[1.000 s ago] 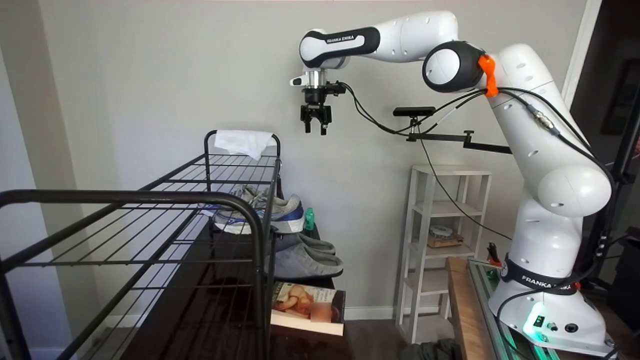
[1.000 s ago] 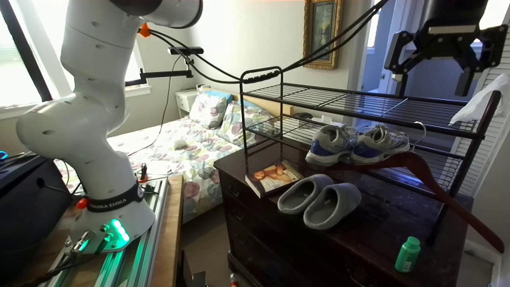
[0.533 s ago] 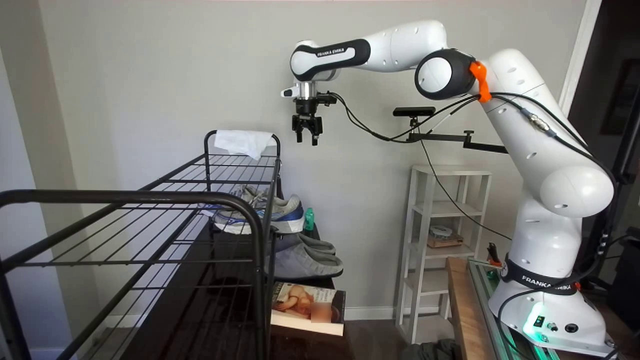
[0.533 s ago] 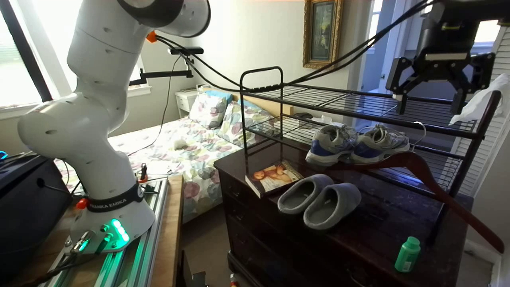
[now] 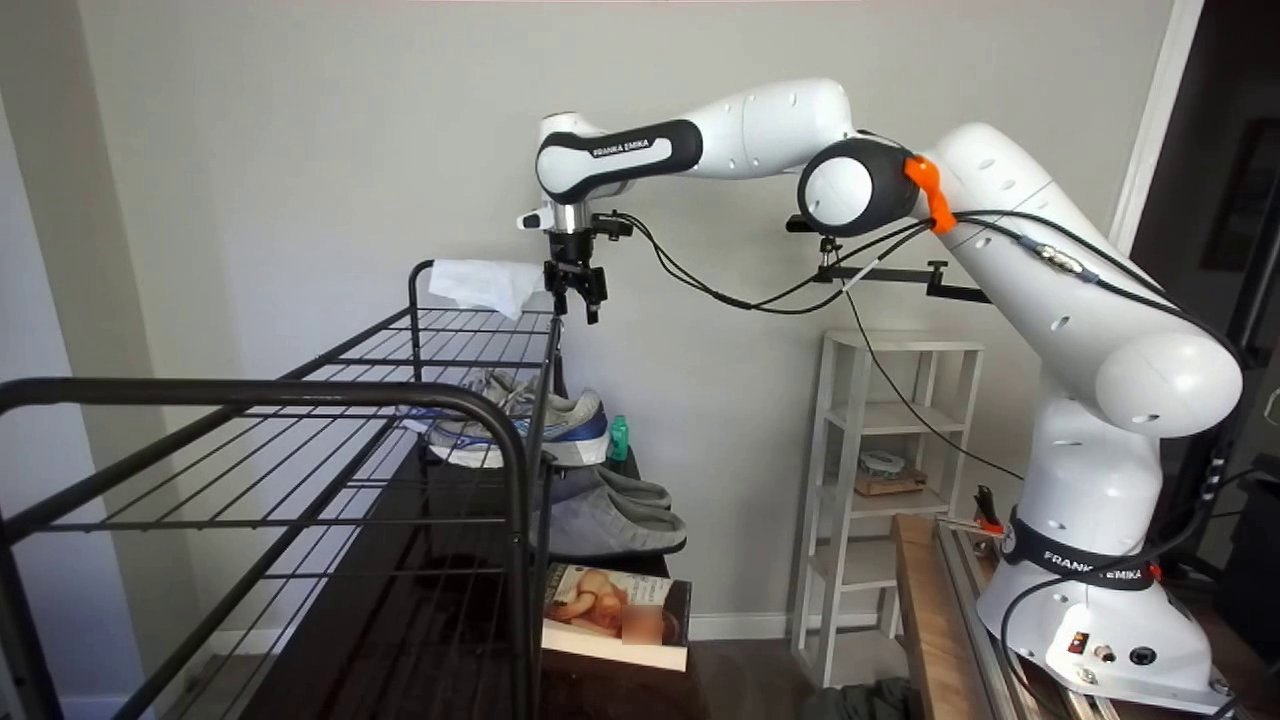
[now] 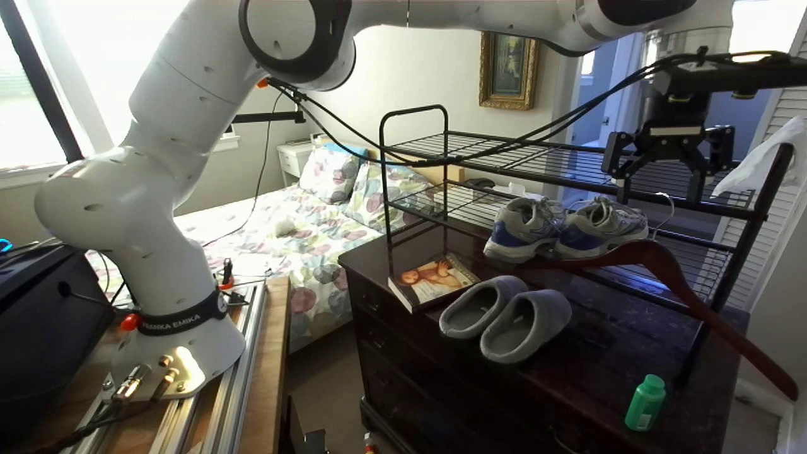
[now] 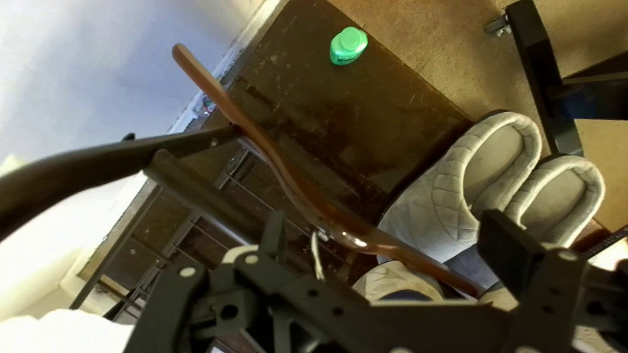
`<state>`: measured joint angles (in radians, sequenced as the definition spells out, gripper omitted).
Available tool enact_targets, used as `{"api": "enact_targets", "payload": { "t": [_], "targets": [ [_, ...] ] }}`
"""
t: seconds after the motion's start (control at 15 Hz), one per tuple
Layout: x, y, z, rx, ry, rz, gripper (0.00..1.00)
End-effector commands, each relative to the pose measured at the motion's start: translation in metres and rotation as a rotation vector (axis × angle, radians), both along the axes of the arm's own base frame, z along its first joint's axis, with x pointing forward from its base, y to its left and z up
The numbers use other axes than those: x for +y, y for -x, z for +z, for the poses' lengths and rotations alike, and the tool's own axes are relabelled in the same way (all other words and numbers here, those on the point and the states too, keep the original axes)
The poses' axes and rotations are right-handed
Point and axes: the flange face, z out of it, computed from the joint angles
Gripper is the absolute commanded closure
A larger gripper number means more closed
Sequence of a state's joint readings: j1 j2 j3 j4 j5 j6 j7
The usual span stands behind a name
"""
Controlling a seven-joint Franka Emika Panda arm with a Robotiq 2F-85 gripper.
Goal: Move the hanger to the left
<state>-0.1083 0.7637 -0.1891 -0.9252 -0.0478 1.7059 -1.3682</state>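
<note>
Jaws spread and empty, the gripper [image 6: 659, 186] hangs above the wooden clothes hanger [image 6: 671, 277], whose end crosses the wall-side edge of the dresser [image 6: 429, 372]. For a clean grasp, best come straight down astride the hanger's neck (clear of the wire rack [image 5: 300, 394]) before closing.

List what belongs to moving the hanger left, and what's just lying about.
For the job:
wooden hanger, seemingly hung from the rack
claw, open and holding nothing

Just lying about:
sneakers
slippers
book
green bottle
white cloth
</note>
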Motion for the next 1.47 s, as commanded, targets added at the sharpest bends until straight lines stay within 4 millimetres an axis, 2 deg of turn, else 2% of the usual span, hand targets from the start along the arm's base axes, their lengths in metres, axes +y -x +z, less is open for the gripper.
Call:
{"api": "enact_targets", "payload": {
  "t": [0.0, 0.33, 0.67, 0.87, 1.07, 1.4],
  "targets": [
    [0.009, -0.019, 0.003, -0.07, 0.061, -0.044, 0.03],
    [0.015, -0.024, -0.007, -0.081, 0.04, -0.13, 0.05],
    [0.022, -0.024, -0.007, -0.107, 0.017, -0.218, 0.08],
    [0.03, -0.031, 0.002, -0.198, 0.046, -0.301, 0.05],
    [0.03, -0.025, 0.001, -0.165, 0.061, -0.38, 0.01],
    [0.032, -0.021, -0.01, -0.121, 0.053, -0.442, 0.1]
  ]
}}
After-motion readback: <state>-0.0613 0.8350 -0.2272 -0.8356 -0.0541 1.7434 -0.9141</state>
